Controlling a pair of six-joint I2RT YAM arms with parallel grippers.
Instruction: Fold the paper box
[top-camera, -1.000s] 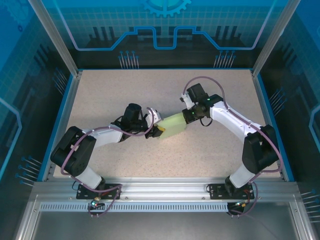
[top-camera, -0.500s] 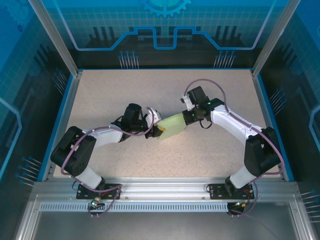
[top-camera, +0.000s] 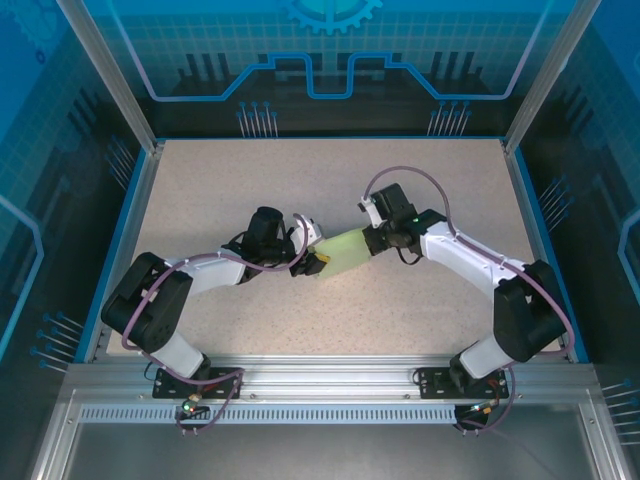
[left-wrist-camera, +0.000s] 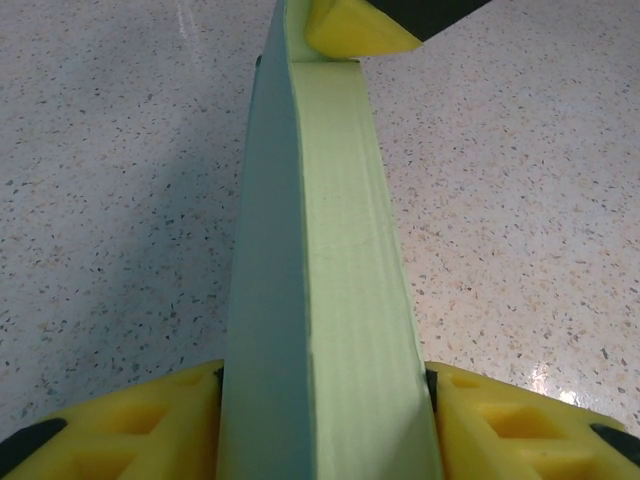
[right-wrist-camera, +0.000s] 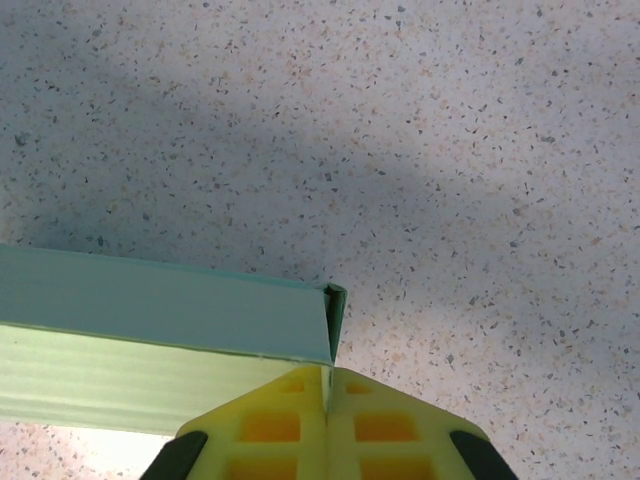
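Overhead view of a speckled beige table (top-camera: 250, 180) inside a blue-walled enclosure, with two white robot arms reaching in from the bottom edge of the frame. Near the centre lies the paper box (top-camera: 345, 250), a small, flat, pale mint-green rectangle. It is angled so that its right end sits slightly higher in the frame than its left. The left gripper (top-camera: 312, 262) meets the box at its lower left end and the right gripper (top-camera: 372, 240) meets it at its upper right end, so the box spans the gap between them.

In the left wrist view, the paper box (left-wrist-camera: 340, 250) runs as a narrow strip from the bottom centre up to the top of the frame. It stands on edge, with a lit green face and a darker shaded face. The left gripper (left-wrist-camera: 325, 425) straddles its near end, and its yellow foam fingers (left-wrist-camera: 130, 430) sit at the bottom corners, one on each side of the card. The pincer is partly spread to the box's thickness; whether it is pressing the card or only flanking it cannot be told here. A yellow pad (left-wrist-camera: 355, 28) of the other arm touches the far end at the top.

In the right wrist view, the paper box (right-wrist-camera: 150, 330) enters from the left edge and ends near the centre, above the speckled surface. The right gripper (right-wrist-camera: 327, 405), at the bottom centre, has its two yellow pads pressed together, pinching the thin card edge at the box's end corner.
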